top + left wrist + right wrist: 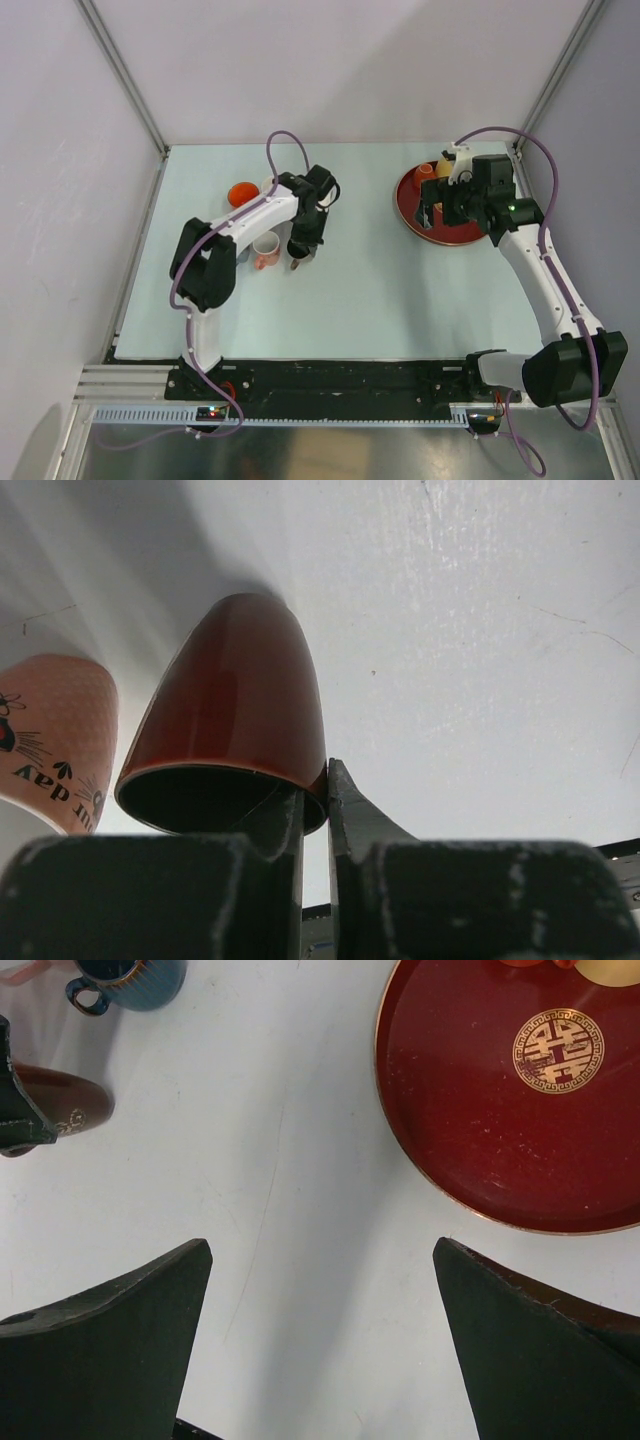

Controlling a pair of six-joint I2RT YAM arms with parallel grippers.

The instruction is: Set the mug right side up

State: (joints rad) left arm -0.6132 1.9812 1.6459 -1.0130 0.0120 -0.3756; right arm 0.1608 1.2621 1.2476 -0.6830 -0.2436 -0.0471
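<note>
Pinching the brown mug (240,690) by its rim, my left gripper (318,790) has one finger inside the mouth. The mug hangs left of centre beside a pink cup (55,730), its long axis pointing away from the wrist, base farthest. My right gripper (325,1250) hovers spread near the red tray (480,1110), well apart.

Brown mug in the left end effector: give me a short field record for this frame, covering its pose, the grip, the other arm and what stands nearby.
mug: brown mug, mouth up, about upright
grip: left end effector shut on its rim, one finger inside, one outside
other arm: right end effector open, holding nothing, near the edge of the red tray
neighbours: peach printed mug close beside it; blue mug further off
</note>
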